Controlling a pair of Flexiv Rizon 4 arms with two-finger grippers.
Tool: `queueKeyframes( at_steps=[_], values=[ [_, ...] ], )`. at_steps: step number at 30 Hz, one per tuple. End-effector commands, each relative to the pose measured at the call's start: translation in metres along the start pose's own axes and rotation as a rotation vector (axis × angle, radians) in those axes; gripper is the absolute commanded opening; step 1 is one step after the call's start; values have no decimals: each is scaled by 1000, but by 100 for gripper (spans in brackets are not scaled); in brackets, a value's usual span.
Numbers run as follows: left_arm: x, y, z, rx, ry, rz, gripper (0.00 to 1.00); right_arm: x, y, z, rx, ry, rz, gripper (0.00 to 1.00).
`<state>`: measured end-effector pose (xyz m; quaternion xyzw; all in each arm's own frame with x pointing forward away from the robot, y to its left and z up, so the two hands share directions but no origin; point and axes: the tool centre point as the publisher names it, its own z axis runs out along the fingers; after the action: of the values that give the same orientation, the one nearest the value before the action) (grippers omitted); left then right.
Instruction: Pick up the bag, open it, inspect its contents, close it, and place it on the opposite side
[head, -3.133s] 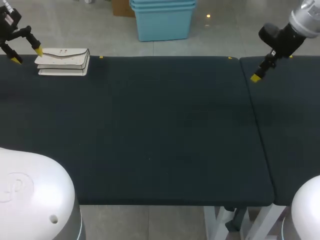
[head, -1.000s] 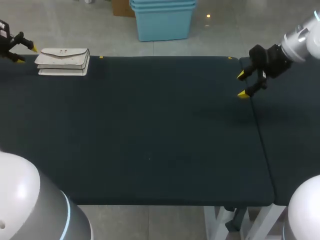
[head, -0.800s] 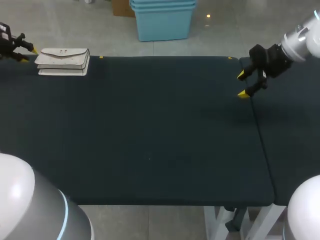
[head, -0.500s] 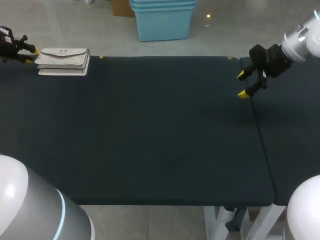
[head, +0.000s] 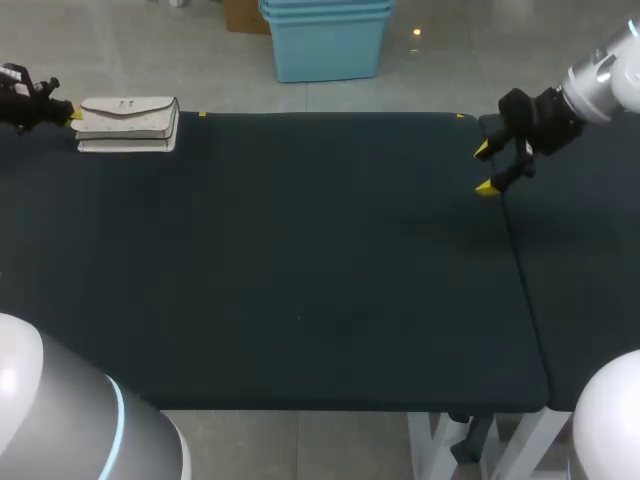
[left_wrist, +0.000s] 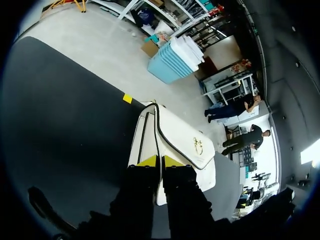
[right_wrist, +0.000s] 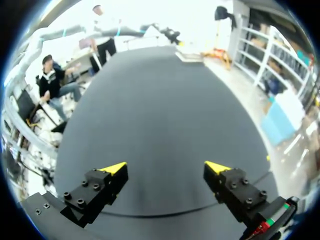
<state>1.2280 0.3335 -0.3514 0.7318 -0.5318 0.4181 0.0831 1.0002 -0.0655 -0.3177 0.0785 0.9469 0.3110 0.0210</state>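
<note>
A white flap bag (head: 128, 122) lies flat at the far left corner of the dark table (head: 300, 250). My left gripper (head: 72, 115) is at the bag's left end. In the left wrist view the bag (left_wrist: 185, 145) lies just ahead of the left gripper (left_wrist: 160, 161), whose two yellow tips stand close together with the dark-edged end of the flap pinched between them. My right gripper (head: 483, 168) hangs open above the table's far right part, holding nothing. In the right wrist view the right gripper (right_wrist: 165, 167) has its tips wide apart over bare tabletop, and the bag (right_wrist: 189, 56) is small at the far end.
A seam (head: 515, 260) divides the main table from a second dark table at the right. Small yellow markers (head: 203, 114) sit on the far edge. Bare dark tabletop stretches between the two grippers.
My left gripper has slid slightly right onto the bag's end and its fingers have come together on the flap. The right arm swung in toward the table earlier and has since stayed still and open.
</note>
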Motion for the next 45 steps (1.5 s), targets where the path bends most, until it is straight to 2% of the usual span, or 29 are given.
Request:
queueKeyframes(
  at_steps=[1,12,19,21,24,30,36,39,40,43,44,45],
  values=[
    [-4,6,-7,-799,107,-3,0,-1,0,0,0,3,0,100],
    [19,68,-13,-860,152,30,0,-1,0,0,0,3,0,100],
    [23,83,-11,-870,155,25,0,-1,0,0,0,3,0,100],
    [25,85,-12,-872,161,17,30,-1,0,0,0,3,0,100],
    [27,86,-15,-881,167,20,40,-1,0,0,0,3,0,100],
    [29,77,-20,-934,176,16,24,-1,0,0,0,3,0,100],
    [23,68,-14,-1003,161,12,25,-1,0,0,0,3,0,100],
    [19,68,-7,-1017,153,5,31,-1,0,0,0,3,0,100],
    [18,67,-5,-1017,152,4,29,-1,0,0,0,3,0,100],
    [18,67,-2,-1024,175,-2,18,-1,0,0,0,3,0,100],
    [17,67,-1,-1028,175,0,4,-1,0,0,0,3,0,100],
    [18,68,1,-1034,177,1,0,-1,0,0,0,3,0,100]
  ],
)
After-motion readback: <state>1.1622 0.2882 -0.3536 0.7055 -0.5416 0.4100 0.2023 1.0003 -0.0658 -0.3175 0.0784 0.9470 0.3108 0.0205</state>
